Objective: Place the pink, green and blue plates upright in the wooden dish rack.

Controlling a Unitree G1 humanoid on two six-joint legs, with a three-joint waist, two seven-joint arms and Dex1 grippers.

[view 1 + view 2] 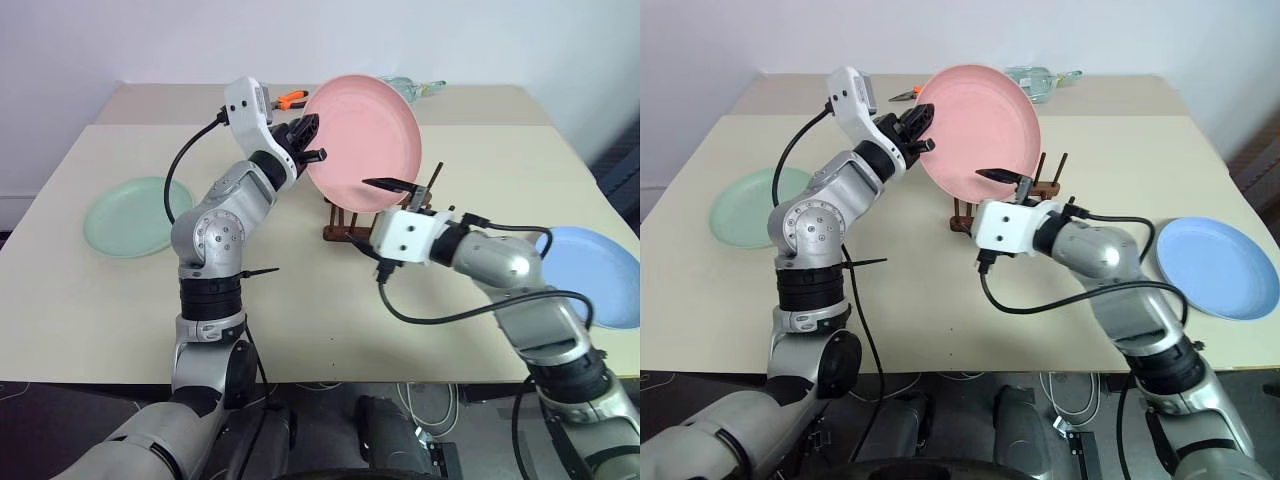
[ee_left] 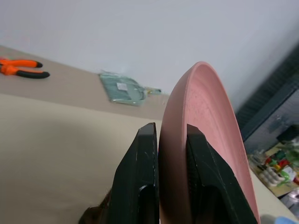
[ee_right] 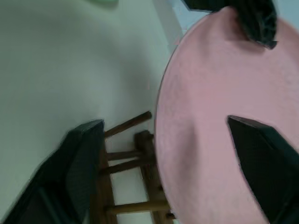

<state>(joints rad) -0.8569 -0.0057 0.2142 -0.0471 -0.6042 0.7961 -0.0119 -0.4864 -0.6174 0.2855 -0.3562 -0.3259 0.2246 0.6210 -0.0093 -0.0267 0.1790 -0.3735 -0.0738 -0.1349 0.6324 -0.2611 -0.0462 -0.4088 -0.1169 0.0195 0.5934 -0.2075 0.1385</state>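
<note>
Your left claw [image 1: 312, 140] is pinching the rim of the pink plate [image 1: 365, 135], one finger [image 2: 142, 177] on each face, and is holding it on edge above the wooden rack [image 1: 352, 228] in the middle of the worktop [image 1: 300, 300]. Your right claw [image 3: 168, 163] is standing wide, straddling the plate's lower edge without gripping it, just in front of the rack. The green plate [image 1: 130, 215] is lying flat at your left, the blue plate [image 1: 600, 270] flat at your right, both well apart from the rack. Orange pliers [image 2: 21, 67] are lying at the far edge.
</note>
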